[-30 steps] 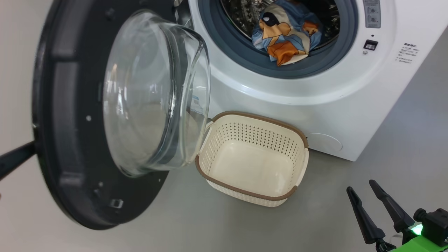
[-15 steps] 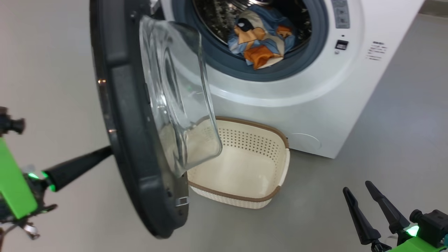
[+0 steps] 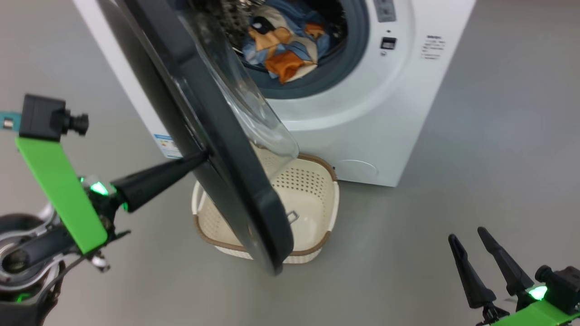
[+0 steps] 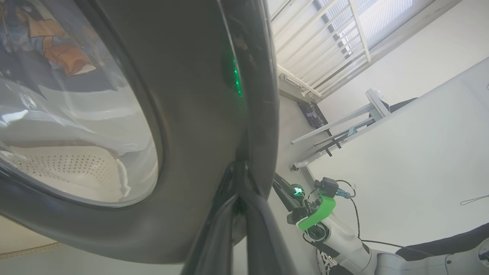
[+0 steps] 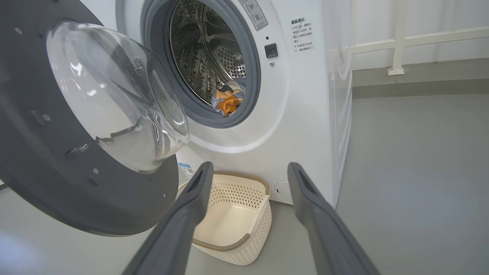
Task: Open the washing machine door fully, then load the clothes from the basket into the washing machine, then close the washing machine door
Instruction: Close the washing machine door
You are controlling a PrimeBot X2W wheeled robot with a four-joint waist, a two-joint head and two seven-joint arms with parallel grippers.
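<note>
The left gripper [image 3: 199, 158] is seen closed, its two fingers drawn together into one point, and the tips are set against the outer black face of the door [image 3: 235, 181] near its rim; in the left wrist view the closed gripper [image 4: 238, 168] is seen touching that glossy face of the door [image 4: 191, 95]. The right gripper [image 3: 466, 235] is held open, fingers spread, low at the right above the grey floor [image 3: 453, 181], well apart from everything else; in the right wrist view the open gripper [image 5: 250, 168] is seen with nothing between its fingers. The door is found partly open, swung out from the left side of the washer [image 3: 362, 113] and shown almost edge-on in the head view, its clear dome turned toward the drum. The clothes [image 3: 281, 50] are seen inside the drum, bunched at the lower front just behind the grey gasket [image 3: 349, 59]. The basket [image 3: 328, 203] is set on the floor just before the washer, partly beneath the door's lower edge, and its bare bottom is shown. From the right wrist, the door [image 5: 38, 152], clothes [image 5: 227, 101] and basket [image 5: 229, 244] are seen likewise.
</note>
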